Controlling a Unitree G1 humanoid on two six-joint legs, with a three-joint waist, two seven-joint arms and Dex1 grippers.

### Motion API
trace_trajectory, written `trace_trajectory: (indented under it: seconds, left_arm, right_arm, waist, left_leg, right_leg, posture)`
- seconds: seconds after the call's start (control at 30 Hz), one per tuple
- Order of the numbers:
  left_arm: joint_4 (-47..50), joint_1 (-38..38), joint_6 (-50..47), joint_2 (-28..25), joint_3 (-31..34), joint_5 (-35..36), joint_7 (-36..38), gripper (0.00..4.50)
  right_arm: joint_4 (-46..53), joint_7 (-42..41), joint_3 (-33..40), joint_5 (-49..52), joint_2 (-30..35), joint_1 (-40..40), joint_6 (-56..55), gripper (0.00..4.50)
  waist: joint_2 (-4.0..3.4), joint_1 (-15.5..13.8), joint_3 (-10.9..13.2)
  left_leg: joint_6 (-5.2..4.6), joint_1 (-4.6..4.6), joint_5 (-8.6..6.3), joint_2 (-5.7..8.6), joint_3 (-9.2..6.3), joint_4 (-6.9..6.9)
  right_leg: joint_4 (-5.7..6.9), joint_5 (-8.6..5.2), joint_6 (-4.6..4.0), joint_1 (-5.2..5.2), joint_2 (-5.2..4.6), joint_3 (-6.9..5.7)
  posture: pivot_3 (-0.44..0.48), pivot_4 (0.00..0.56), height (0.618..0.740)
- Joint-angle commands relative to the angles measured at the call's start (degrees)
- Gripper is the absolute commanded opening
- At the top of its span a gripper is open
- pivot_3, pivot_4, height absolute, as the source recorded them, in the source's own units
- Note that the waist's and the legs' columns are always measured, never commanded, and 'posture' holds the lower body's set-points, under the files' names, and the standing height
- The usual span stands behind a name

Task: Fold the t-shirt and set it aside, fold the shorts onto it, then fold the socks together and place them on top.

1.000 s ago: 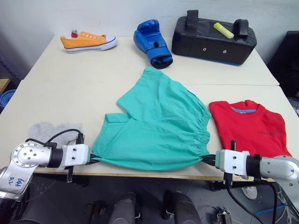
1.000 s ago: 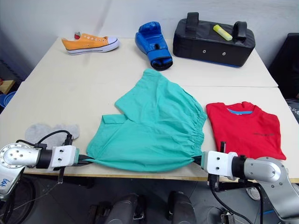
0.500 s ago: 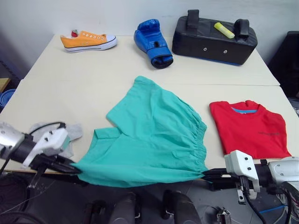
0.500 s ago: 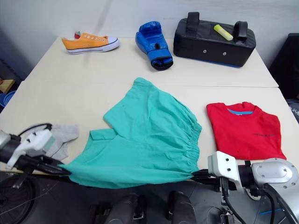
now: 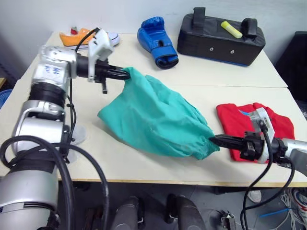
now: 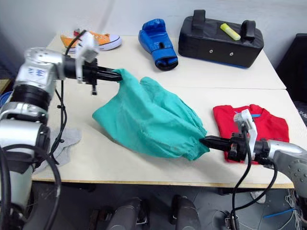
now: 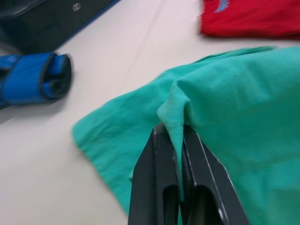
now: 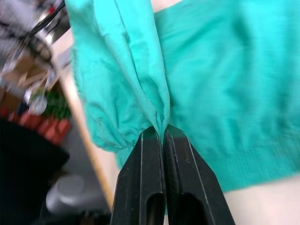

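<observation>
Shorts [image 5: 156, 120] pinched between left gripper [image 5: 125, 73] and right gripper [image 5: 213, 140]

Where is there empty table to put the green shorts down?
Bare table runs along the near edge, in front of the shorts. More lies between the shorts and the black pad. The right side is taken by the red t-shirt; the far edge is crowded with the orange sneaker, blue glove and pad.
</observation>
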State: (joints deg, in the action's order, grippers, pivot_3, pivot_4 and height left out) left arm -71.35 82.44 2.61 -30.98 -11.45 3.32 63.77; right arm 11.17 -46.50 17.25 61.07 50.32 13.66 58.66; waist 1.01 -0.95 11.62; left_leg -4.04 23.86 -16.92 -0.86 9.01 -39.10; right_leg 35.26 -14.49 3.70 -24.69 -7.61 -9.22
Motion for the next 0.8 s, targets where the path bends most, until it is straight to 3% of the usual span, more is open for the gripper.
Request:
trace_trajectory:
  seconds: [0.03, 0.2, 0.3, 0.37, 0.47, 0.6, 0.7, 0.8]
  left_arm:
    - [-4.41, 2.37, 4.56, 2.49, 1.36, -4.53, -12.12, 0.00]
    - [-6.80, 2.72, 3.99, 7.98, 3.80, -8.39, -30.58, 0.00]
    - [-7.23, 2.56, 2.13, 9.68, 5.85, -9.26, -35.97, 0.00]
    - [-7.36, 2.23, 1.44, 10.58, 6.61, -10.09, -37.14, 0.44]
    - [-7.28, 2.07, 1.26, 11.08, 8.21, -10.62, -38.14, 1.19]
    - [-6.68, 2.98, 2.94, 10.03, 12.19, -8.97, -37.82, 2.48]
    - [-5.32, 3.43, 6.04, 7.49, 14.98, -6.86, -30.15, 3.38]
    - [-2.86, 1.87, 9.77, 4.71, 15.96, -4.82, -16.01, 4.32]
  right_arm:
    - [-4.54, 7.53, 1.01, -0.06, -3.21, 4.68, 2.71, 0.04]
    - [-9.15, 16.32, 0.63, -5.58, -8.56, 9.75, 1.50, 0.04]
    - [-7.97, 18.83, -0.77, -10.17, -10.08, 10.30, -1.26, 0.04]
    - [-8.09, 21.35, -1.32, -13.68, -10.89, 11.11, -3.42, 0.00]
    - [-6.45, 22.93, -1.22, -17.54, -11.14, 11.81, -6.43, 0.68]
    - [2.35, 22.17, -1.48, -21.57, -8.91, 9.01, -10.25, 2.08]
    - [14.61, 20.57, -1.14, -23.32, -6.47, 2.84, -12.46, 3.07]
    - [24.78, 18.42, -2.24, -26.05, -3.69, -3.87, -15.17, 4.08]
  waist:
    - [0.02, 0.36, 0.01]
    - [0.05, 0.72, 0.03]
    - [0.05, 0.93, 0.03]
    - [0.05, 1.01, 0.03]
    - [0.05, 1.04, 0.03]
    - [0.04, 1.04, 0.03]
    - [0.05, 1.03, 0.03]
    - [0.04, 1.03, 0.03]
  left_leg:
    - [0.00, 0.11, 0.01, 0.00, -0.01, -0.02]
    - [-0.02, 0.36, 0.18, 0.05, 0.09, -0.06]
    - [-0.04, 0.34, 0.24, 0.06, 0.10, -0.06]
    - [-0.04, 0.34, 0.25, 0.06, 0.10, -0.06]
    - [-0.02, 0.35, 0.26, 0.07, 0.17, -0.06]
    - [0.01, 0.37, 0.28, 0.06, 0.28, -0.03]
    - [0.02, 0.37, 0.28, 0.04, 0.33, 0.00]
    - [0.03, 0.35, 0.27, 0.04, 0.40, 0.00]
  right_leg:
    - [0.01, 0.01, 0.02, -0.10, 0.00, -0.01]
    - [0.28, 0.03, 0.04, -0.50, -0.01, 0.09]
    - [0.38, 0.04, 0.07, -0.52, -0.05, 0.13]
    - [0.40, 0.05, 0.08, -0.52, -0.06, 0.14]
    - [0.47, 0.05, 0.08, -0.60, -0.05, 0.18]
    - [0.49, 0.05, 0.08, -0.70, 0.01, 0.22]
    - [0.50, 0.05, 0.07, -0.75, 0.04, 0.22]
    - [0.48, 0.04, 0.07, -0.75, 0.09, 0.16]
  posture:
    - [0.000, 0.150, 0.740]
    - [0.000, 0.150, 0.740]
    - [0.000, 0.150, 0.740]
    - [0.000, 0.150, 0.740]
    - [0.000, 0.150, 0.740]
    - [0.000, 0.150, 0.740]
    - [0.000, 0.150, 0.740]
    - [0.000, 0.150, 0.740]
